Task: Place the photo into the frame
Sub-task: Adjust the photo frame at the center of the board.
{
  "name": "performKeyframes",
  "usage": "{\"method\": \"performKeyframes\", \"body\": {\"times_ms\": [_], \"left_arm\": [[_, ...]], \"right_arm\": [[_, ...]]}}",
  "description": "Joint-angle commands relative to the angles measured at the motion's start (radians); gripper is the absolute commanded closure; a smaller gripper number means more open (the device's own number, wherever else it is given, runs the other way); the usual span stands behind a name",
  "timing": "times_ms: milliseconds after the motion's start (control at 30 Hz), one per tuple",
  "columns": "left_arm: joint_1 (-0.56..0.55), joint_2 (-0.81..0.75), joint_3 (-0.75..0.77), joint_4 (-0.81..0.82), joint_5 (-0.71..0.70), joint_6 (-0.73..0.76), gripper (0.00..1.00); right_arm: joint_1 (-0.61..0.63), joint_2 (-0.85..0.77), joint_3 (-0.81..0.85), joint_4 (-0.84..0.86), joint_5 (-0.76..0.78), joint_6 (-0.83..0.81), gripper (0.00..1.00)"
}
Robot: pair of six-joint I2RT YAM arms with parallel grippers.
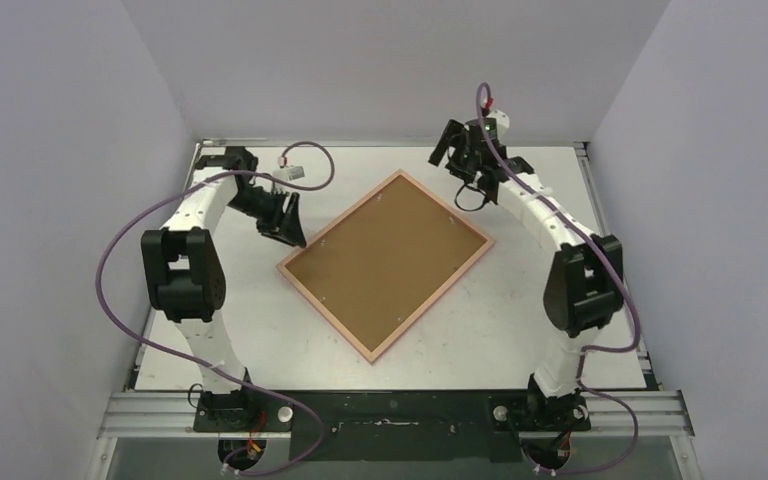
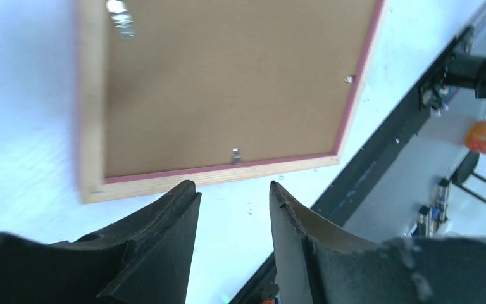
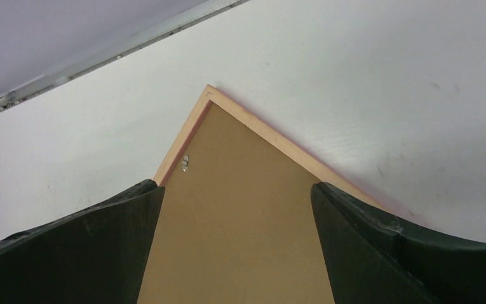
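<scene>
Arm bases sit at the bottom edge of the top view. The tabletop (image 1: 520, 330) is white. The frame (image 1: 327, 312) lies flat at the centre of the top view, turned like a diamond, pale wood back up, with pink showing along the rail's inner edge. A brown backing board (image 1: 385, 262) fills it inside the rails, with small metal tabs (image 2: 235, 154) at the board's edge. Whether the photo is under the board cannot be told.

The left pincer (image 1: 290, 232) is centre-left in the top view, just beside the frame's upper-left rail and apart from it. In the left wrist view its fingers are parted with only tabletop between them, gripping nothing. The frame rail sits just above the tips in that picture.

The right pincer (image 1: 452, 152) is upper right of centre, near the frame's far corner and not touching it. In the right wrist view its jaws are spread wide and hold nothing. The frame's corner shows between them.
</scene>
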Motion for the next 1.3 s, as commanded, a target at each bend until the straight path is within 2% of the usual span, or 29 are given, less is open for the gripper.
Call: {"method": "performKeyframes", "body": {"times_ms": [0, 133, 267, 367, 467, 600, 867, 1067, 1267], "left_arm": [[0.085, 0.085, 0.105, 0.026, -0.053, 0.016, 0.59], [0.104, 0.184, 0.186, 0.023, -0.072, 0.036, 0.62], [0.107, 0.227, 0.187, 0.079, -0.109, 0.010, 0.62], [0.108, 0.249, 0.177, 0.108, -0.119, -0.006, 0.62], [0.110, 0.253, 0.151, 0.150, -0.120, -0.026, 0.62], [0.106, 0.246, 0.096, 0.189, -0.097, -0.049, 0.64], [0.097, 0.205, -0.053, 0.316, -0.106, -0.119, 0.78], [0.095, 0.174, -0.125, 0.295, -0.065, -0.102, 0.85], [0.061, 0.065, -0.292, 0.303, -0.038, -0.057, 0.87]], "right_arm": [[-0.004, -0.241, -0.310, -0.028, 0.128, 0.069, 0.10], [0.029, -0.491, -0.630, 0.021, 0.141, 0.176, 0.10], [0.052, -0.679, -0.843, 0.034, 0.080, 0.266, 0.10], [0.081, -0.717, -0.940, 0.055, 0.037, 0.310, 0.10], [0.110, -0.689, -0.996, 0.114, 0.003, 0.339, 0.10], [0.126, -0.597, -0.990, 0.166, -0.047, 0.337, 0.10], [0.119, -0.449, -0.893, 0.214, -0.048, 0.302, 0.10], [0.083, -0.370, -0.797, 0.210, -0.067, 0.264, 0.10], [0.037, -0.290, -0.676, 0.191, -0.098, 0.208, 0.10]]}}
